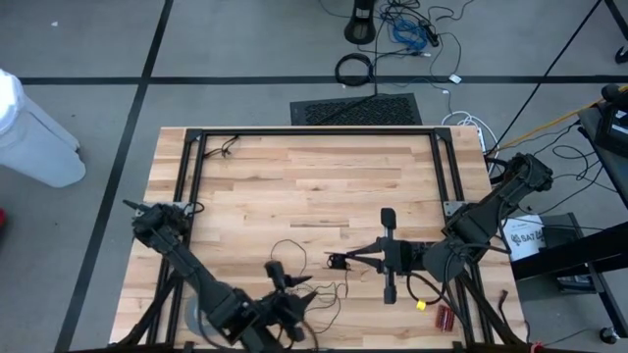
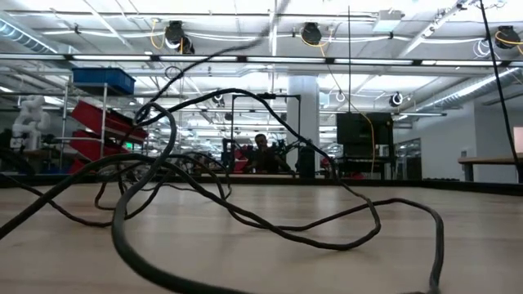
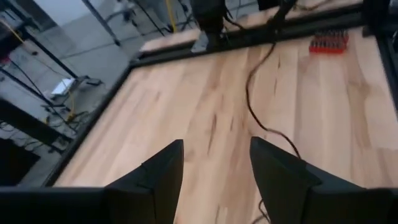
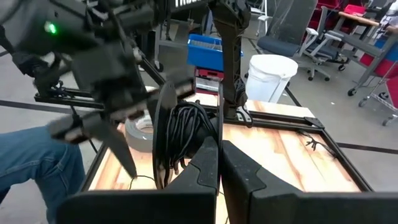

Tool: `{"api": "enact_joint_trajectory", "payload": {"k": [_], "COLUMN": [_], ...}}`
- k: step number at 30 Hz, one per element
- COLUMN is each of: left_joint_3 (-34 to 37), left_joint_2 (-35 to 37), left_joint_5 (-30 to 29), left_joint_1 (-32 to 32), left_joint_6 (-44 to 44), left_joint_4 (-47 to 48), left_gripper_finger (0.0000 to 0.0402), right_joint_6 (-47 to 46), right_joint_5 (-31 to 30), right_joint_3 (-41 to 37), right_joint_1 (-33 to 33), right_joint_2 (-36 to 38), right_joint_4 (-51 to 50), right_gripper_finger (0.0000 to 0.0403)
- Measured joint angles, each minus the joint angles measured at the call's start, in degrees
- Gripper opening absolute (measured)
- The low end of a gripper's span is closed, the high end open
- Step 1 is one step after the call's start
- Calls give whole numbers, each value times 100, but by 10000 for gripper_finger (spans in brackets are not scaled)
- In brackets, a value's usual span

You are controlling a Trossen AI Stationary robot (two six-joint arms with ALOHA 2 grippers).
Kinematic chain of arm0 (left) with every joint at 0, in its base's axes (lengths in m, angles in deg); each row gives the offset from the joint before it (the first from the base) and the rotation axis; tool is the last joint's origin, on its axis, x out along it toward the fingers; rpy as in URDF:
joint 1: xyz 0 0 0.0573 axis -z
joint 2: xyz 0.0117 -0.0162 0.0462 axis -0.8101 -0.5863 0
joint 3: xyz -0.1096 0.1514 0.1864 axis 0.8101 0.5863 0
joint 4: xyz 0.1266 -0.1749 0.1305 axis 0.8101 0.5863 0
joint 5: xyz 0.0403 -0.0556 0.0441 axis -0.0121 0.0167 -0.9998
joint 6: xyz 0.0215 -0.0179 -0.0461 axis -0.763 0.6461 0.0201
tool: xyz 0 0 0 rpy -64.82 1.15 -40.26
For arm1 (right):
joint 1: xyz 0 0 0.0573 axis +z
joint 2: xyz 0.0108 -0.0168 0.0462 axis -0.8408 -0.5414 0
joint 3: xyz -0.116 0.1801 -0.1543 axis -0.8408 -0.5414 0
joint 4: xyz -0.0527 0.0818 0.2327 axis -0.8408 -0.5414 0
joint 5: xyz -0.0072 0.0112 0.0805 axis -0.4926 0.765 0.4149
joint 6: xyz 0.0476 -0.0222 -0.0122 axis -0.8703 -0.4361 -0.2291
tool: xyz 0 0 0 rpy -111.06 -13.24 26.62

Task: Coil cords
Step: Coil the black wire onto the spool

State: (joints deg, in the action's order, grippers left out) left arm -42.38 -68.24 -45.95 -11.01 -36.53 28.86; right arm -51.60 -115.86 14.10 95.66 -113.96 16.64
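Lay slack in loose loops across the near middle of the pale wooden table [image 1: 294, 186] — the long thin dark wire [image 1: 294, 257], between the left gripper [image 1: 294, 292], parted and empty, and the right gripper [image 1: 339, 262] — shut on its black disc end.

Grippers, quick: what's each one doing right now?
Left end effector: open, empty.
Right end effector: closed; cannot tell whether it pinches the wire.

Grey tape roll [image 4: 142, 132], white bucket [image 4: 271, 77], wooden table [image 1: 314, 186].
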Motion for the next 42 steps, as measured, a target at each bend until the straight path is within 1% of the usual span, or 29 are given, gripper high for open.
{"api": "enact_joint_trajectory", "payload": {"k": [3, 6, 8, 9, 10, 12, 13, 14, 15, 16, 19, 20, 22, 27, 31, 34, 38, 42], "left_joint_3": [298, 633, 911, 1082, 1289, 1736, 1940, 2109, 2222, 2290, 2351, 2351, 2351, 2351, 2351, 2351, 2351, 2351], "left_joint_2": [0, -2, -2, -2, -2, -12, -13, -13, -9, -2, -2, -2, -2, -3, -7, -7, -9, -9], "left_joint_5": [229, 398, 876, 1264, 1675, 2274, 2419, 2434, 2337, 2076, 1128, 972, 869, 886, 1000, 1166, 1195, 1495], "left_joint_1": [-97, -65, 14, 61, 114, 233, 280, 320, 344, 344, 278, 220, 76, -274, -421, -495, -557, -601], "left_joint_6": [-82, -169, -64, -130, -305, -839, -1183, -1538, -1849, -2165, -2966, -3112, -3233, -3686, -3937, -3972, -3964, -3956], "left_joint_4": [-490, -702, -1303, -1833, -2558, -4322, -5231, -6023, -6583, -6917, -7195, -7217, -7257, -7360, -7523, -7623, -7610, -7702], "left_gripper_finger": [192, 192, 192, 192, 192, 192, 192, 192, 192, 192, 192, 192, 192, 192, 192, 192, 192, 191], "right_joint_6": [0, 1, 4, 19, 33, 65, 56, 30, 14, -10, -89, -91, -83, -1, 19, 42, 43, 42], "right_joint_5": [-6, -7, -4, -6, -7, -3, -6, -18, -20, -20, -19, -20, -19, -17, -17, -17, -17, -17], "right_joint_3": [0, 0, 0, 0, 0, 0, 0, 0, 0, 0, 0, 0, 0, 0, 0, 0, 0, 0], "right_joint_1": [-20, -20, -20, -20, -20, -24, -24, -24, -24, -24, -7, -7, -4, -4, -4, -4, -4, -4], "right_joint_2": [9, 9, 9, 10, 11, 36, 51, 63, 63, 63, 55, 55, 55, 55, 55, 56, 56, 55], "right_joint_4": [7, 7, -4, -4, -4, -13, -8, -2, 2, 2, -9, -9, -13, 14, 15, 16, 15, 17], "right_gripper_finger": [0, 0, 0, 0, 0, 0, 0, 0, 0, 0, 0, 0, 0, 0, 0, 0, 0, 0]}}
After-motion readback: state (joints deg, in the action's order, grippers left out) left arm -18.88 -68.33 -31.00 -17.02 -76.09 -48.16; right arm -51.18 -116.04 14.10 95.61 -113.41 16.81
